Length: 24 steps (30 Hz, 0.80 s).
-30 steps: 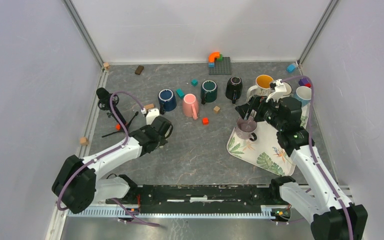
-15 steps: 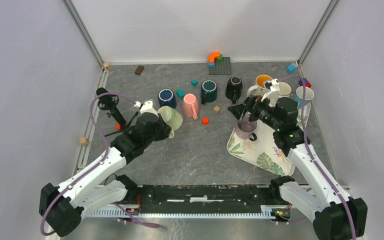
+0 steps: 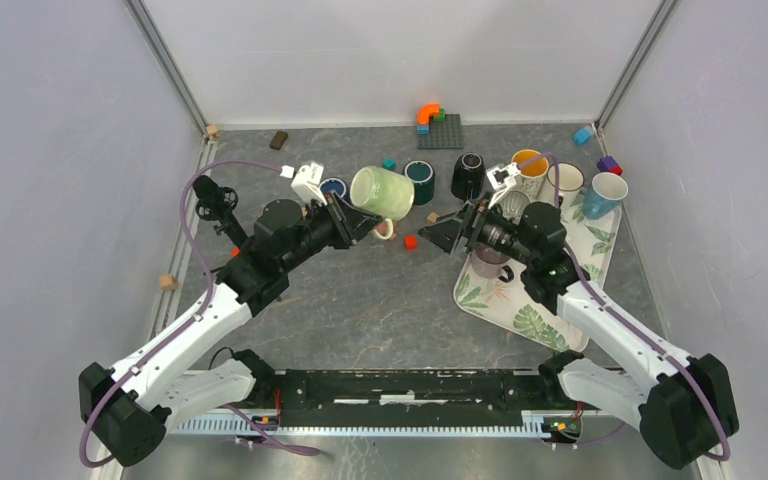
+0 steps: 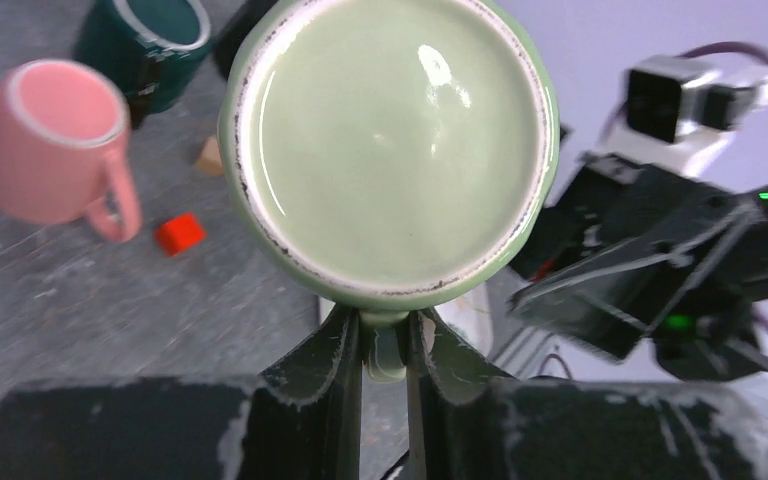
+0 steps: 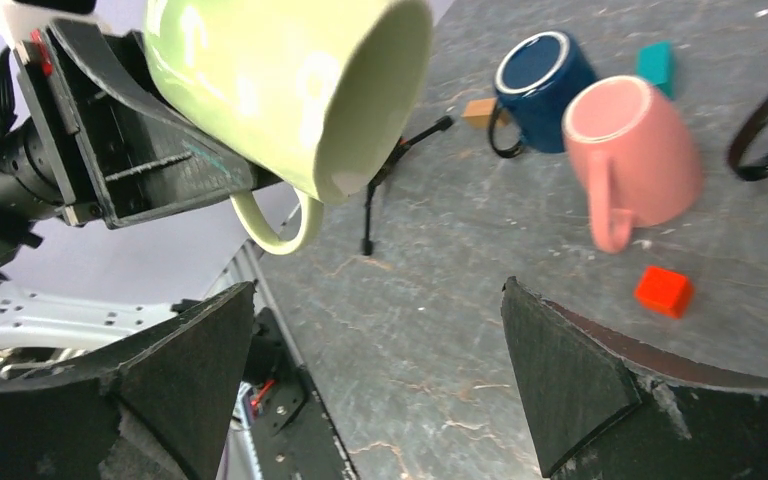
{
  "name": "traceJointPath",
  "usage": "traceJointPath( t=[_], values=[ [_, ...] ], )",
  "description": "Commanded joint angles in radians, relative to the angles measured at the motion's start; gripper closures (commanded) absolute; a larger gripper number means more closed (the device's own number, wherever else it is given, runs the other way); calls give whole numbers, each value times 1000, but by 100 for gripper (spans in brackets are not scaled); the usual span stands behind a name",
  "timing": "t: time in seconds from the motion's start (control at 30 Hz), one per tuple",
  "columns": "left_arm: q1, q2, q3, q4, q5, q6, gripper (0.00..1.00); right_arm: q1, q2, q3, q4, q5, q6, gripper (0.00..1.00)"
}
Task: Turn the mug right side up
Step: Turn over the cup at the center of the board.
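Observation:
A light green mug [image 3: 382, 193] hangs in the air above the table's middle, tipped on its side. My left gripper [image 3: 358, 216] is shut on its handle. In the left wrist view the mug's base [image 4: 390, 140] faces the camera, and the handle sits pinched in the left gripper [image 4: 384, 345]. In the right wrist view the mug [image 5: 280, 80] is at the upper left, its mouth pointing down and right. My right gripper [image 3: 447, 232] is open and empty, pointing left at the mug, a short gap away. It also shows in the right wrist view [image 5: 375, 370].
A pink mug [image 5: 640, 150] stands upside down under the green one. Navy [image 3: 333, 187], dark green [image 3: 419, 180] and black [image 3: 467, 175] mugs stand behind. A mauve mug [image 3: 490, 265] sits on the leaf-print tray [image 3: 540, 310]. A red block [image 3: 411, 241] and a small tripod [image 3: 220, 210] lie nearby.
My left arm has lifted the green mug off the table, up and to the right. My right gripper has swung left from the mauve mug towards the green one.

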Motion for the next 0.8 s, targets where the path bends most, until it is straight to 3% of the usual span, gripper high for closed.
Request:
traceJointPath(
  t=[0.0,0.37,0.77],
  values=[
    [5,17,73,305,136,-88,98,45,55,-17,220,-49,103,2],
    [5,83,54,533,235,-216,98,113,157,-70,619,-31,354,2],
    [4,128,37,643,296,-260,98,138,222,-74,861,6,519,17]
  ],
)
